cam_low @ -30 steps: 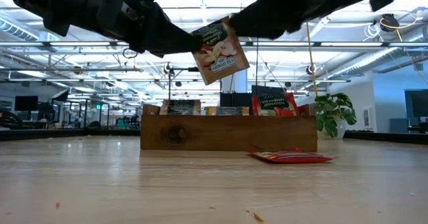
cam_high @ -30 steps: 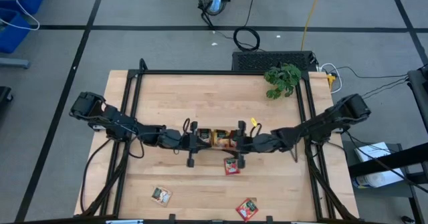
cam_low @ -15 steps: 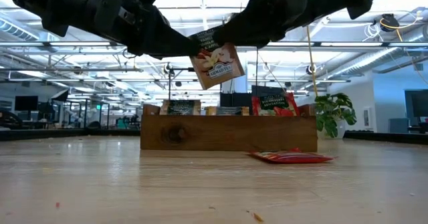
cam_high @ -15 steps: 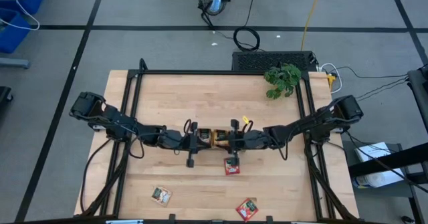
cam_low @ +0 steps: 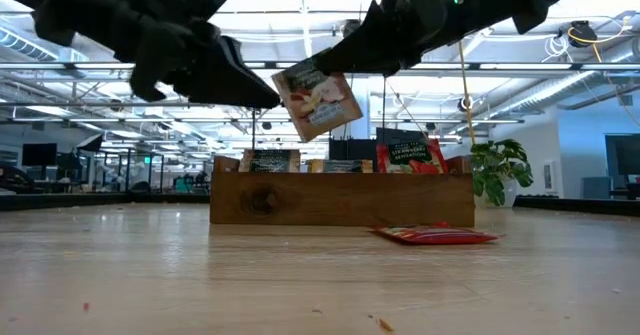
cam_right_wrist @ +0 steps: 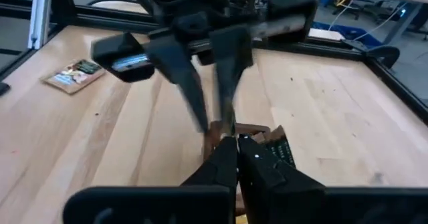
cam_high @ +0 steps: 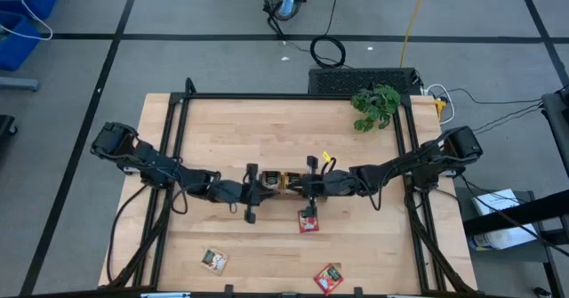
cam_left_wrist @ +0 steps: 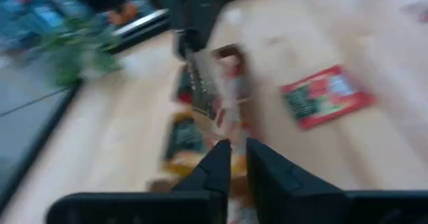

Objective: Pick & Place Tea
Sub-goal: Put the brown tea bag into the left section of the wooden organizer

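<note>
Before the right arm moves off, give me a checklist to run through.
1. Right gripper jaws shut on the held sachet: ok.
2. Left gripper jaws open: ok.
3. Left gripper fully clear of the sachet: cannot tell.
4. Sachet hangs in the air above the tray: ok.
5. Which tray compartment lies under it: cannot tell.

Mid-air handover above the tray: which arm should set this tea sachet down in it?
The right. The right hand is shut on the tea sachet directly above the tray, while the left hand has let go and sits just beside it.
</note>
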